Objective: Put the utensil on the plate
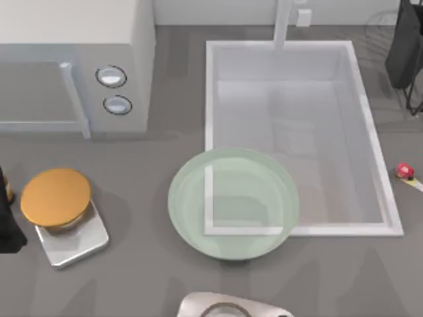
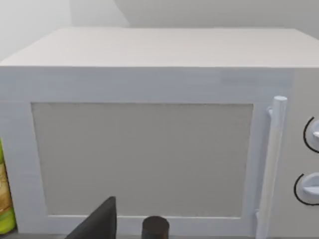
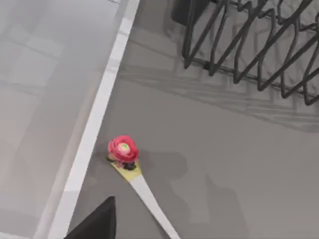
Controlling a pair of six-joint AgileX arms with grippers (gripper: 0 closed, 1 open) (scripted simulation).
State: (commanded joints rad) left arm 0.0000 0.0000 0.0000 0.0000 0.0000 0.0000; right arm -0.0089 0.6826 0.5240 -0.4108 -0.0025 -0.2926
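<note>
The utensil (image 1: 405,172), a small spoon with a round red-pink knob, lies on the counter at the far right, just outside the sink's right rim. The right wrist view shows its knob (image 3: 123,148) and thin pale handle close below the camera. A dark part of my right gripper (image 3: 94,224) sits near the handle without touching it. The plate (image 1: 231,201), a wide pale green glass dish, rests in the middle of the counter over the sink's near-left corner. My left arm (image 1: 6,221) is parked at the left edge, and its gripper (image 2: 97,224) faces the microwave door.
A white microwave (image 1: 73,59) fills the back left. The sink basin (image 1: 297,125) takes up the centre right. An orange disc on a square steel base (image 1: 59,198) stands at the left. A black wire rack (image 1: 406,53) is at the back right, and a steel object (image 1: 231,307) at the front edge.
</note>
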